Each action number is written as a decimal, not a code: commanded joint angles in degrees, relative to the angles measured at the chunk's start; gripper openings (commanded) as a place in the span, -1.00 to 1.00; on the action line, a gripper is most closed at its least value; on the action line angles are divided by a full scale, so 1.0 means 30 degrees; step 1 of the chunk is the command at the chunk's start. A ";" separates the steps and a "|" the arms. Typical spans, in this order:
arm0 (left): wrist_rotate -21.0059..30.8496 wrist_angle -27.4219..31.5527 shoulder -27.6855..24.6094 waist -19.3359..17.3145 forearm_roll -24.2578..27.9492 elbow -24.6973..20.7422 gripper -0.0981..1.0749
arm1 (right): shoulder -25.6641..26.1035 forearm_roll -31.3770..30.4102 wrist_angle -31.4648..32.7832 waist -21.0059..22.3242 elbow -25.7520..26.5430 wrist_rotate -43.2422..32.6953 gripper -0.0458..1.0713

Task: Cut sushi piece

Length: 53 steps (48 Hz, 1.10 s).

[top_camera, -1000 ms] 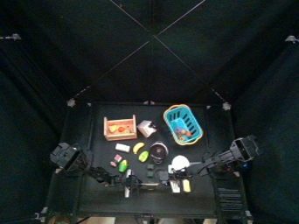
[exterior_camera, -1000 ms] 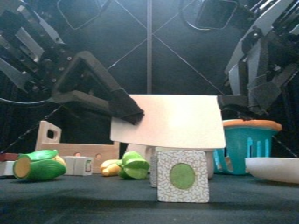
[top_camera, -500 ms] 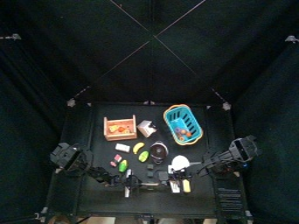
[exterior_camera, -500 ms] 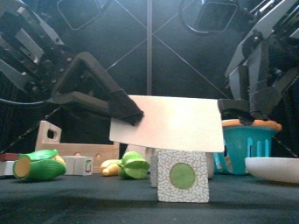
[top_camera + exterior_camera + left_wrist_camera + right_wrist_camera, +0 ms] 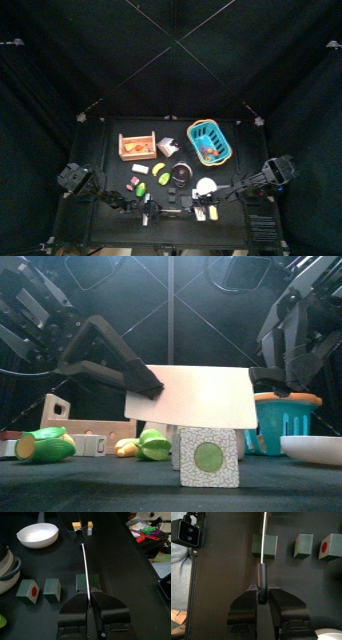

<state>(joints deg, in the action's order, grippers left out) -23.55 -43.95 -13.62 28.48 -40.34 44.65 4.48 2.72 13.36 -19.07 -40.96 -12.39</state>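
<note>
Fingers (image 5: 72, 609) of the left gripper (image 5: 89, 600) are clamping flat against the thin white knife blade (image 5: 194, 394), which is showing edge-on in the left wrist view as a pale line running away from the jaws. The right gripper (image 5: 262, 588) is clenching the knife's black handle (image 5: 262, 574), so both arms are carrying the knife between them, left at one end, right at the other.

The sushi piece (image 5: 210, 456), a green block with a round centre, is standing on the table at the front, directly beneath the cutting edge. In both wrist views the blade line is crossing the middle of this piece (image 5: 87, 582). In the front view the edge is sitting at the piece's top face; contact or a slight gap cannot be told.

Key relation: the blade's long axis is running left to right between the grippers, and the piece is lying under its left half, nearer the left gripper. The cut appears to call for a straight downward press, with both ends kept level.

Two further sushi pieces (image 5: 52, 589) (image 5: 28, 592) are standing beside the target, clear of the blade. A white bowl (image 5: 314, 449) is sitting off to the right
</note>
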 commanded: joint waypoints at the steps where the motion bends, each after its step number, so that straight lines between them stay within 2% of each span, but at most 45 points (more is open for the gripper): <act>1: 0.0000 -0.0205 0.0117 -0.0410 0.0000 -0.0264 -0.10 | 0.0293 -0.0029 -0.0293 0.0029 0.0645 0.0088 -0.08; 17: 0.0029 -0.0205 -0.0322 -0.0410 0.0029 -0.0264 -0.10 | -0.0029 0.0059 -0.0293 0.0029 0.0557 0.0088 -0.08; 30: 0.0088 -0.0088 -0.0732 -0.0410 -0.0029 -0.0293 -0.10 | -0.1025 0.0059 -0.0381 0.0059 0.0703 0.0088 -0.08; 47: 0.0117 0.1494 -0.1699 -0.0264 -0.0703 -0.0703 -0.10 | -0.2285 0.0293 -0.0352 -0.0264 0.1230 0.0059 -0.09; 53: 0.0117 0.1494 -0.1758 -0.0264 -0.0732 -0.0732 -0.10 | -0.2402 0.0352 -0.0381 -0.0293 0.1348 0.0059 -0.09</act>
<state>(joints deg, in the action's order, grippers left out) -23.12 -39.55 -18.98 28.39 -42.19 43.42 -3.16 3.69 13.10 -19.86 -38.58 -12.39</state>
